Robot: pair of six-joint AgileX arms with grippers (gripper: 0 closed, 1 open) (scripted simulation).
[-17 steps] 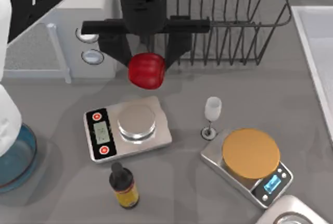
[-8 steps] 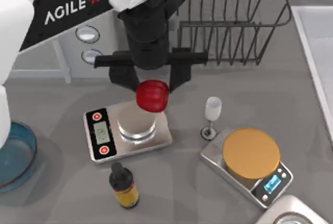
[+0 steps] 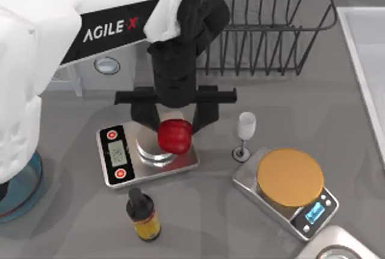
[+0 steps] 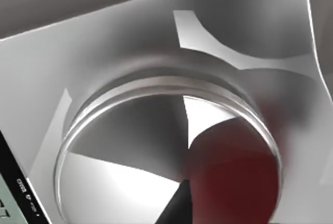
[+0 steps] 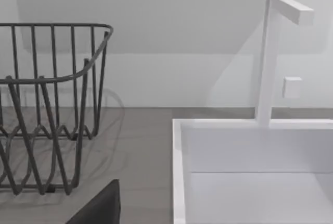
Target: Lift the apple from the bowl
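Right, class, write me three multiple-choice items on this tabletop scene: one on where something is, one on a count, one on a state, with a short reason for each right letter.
1. Where is the small glossy red apple?
A. In the translucent blue bowl
B. Over the round steel plate of the silver scale
C. Inside the wire rack

2. How many kitchen scales stand on the grey table?
A. One
B. Two
C. Four

3. What is the left pincer doing?
A. Open and holding nothing
B. Shut on the brown dropper bottle
C. Shut on the apple

Answers:
1 B: the small glossy red apple sits over the round steel plate, while the translucent blue bowl lies at the table's left edge.
2 B: the silver scale and the orange-topped scale are there.
3 C: the left pincer has a finger on each side of the apple.
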